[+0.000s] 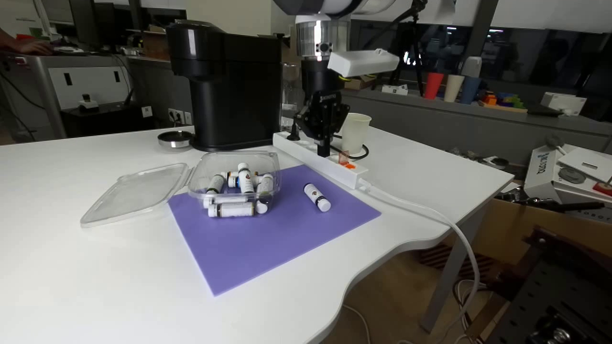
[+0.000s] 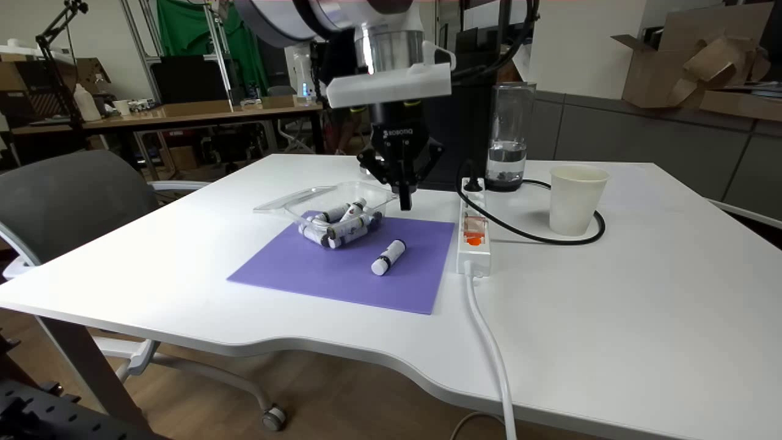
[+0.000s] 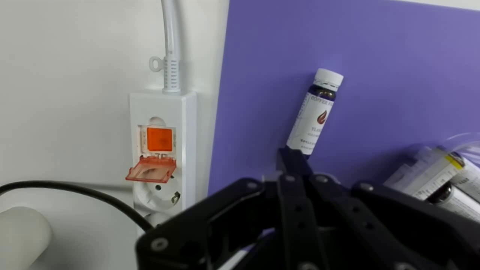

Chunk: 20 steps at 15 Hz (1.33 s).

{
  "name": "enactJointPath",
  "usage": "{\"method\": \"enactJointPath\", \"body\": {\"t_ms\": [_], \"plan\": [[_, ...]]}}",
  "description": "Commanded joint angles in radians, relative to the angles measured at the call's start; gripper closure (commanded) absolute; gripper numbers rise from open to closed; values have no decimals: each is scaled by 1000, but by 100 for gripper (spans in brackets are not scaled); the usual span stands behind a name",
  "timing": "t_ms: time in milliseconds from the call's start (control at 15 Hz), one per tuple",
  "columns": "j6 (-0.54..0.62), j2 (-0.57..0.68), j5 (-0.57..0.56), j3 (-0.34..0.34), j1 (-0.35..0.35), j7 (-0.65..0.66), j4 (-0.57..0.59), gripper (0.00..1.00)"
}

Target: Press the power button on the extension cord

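The extension cord is a long white strip that lies flat on the table and shows in both exterior views (image 1: 315, 161) (image 2: 482, 260) and in the wrist view (image 3: 190, 142). Its power button (image 3: 159, 139) is orange-red, near the end where the white cable (image 3: 171, 33) leaves. A see-through red cover (image 3: 153, 170) stands flipped open beside the button. The button also shows in an exterior view (image 2: 473, 241). My gripper (image 3: 294, 155) is shut with nothing visible in it. In an exterior view the gripper (image 2: 405, 200) hangs above the purple mat, left of the strip and apart from it.
A small bottle (image 3: 311, 120) lies on the purple mat (image 2: 391, 293). A transparent box (image 1: 275, 167) holds several bottles. A white cup (image 2: 574, 201) and black cable (image 2: 531, 235) are beside the strip. A black coffee machine (image 1: 234, 91) and a glass container (image 2: 507, 140) stand behind.
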Motion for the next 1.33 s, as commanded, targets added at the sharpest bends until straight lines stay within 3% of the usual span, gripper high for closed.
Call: {"method": "enactJointPath", "body": {"t_ms": [0, 67, 133, 200, 400, 867, 1000, 1267], "plan": [[-66, -122, 9, 9, 7, 19, -44, 100], [-89, -147, 7, 9, 12, 26, -41, 100], [-121, -169, 17, 15, 12, 19, -36, 74], [-157, -192, 29, 20, 12, 15, -31, 73], [-244, -253, 74, 28, 13, -3, -28, 53], [-259, -362, 19, 3, 14, 53, -47, 5], [-269, -392, 13, -6, 9, 62, -51, 0], [-261, -450, 22, -21, 1, 51, -67, 0]]}}
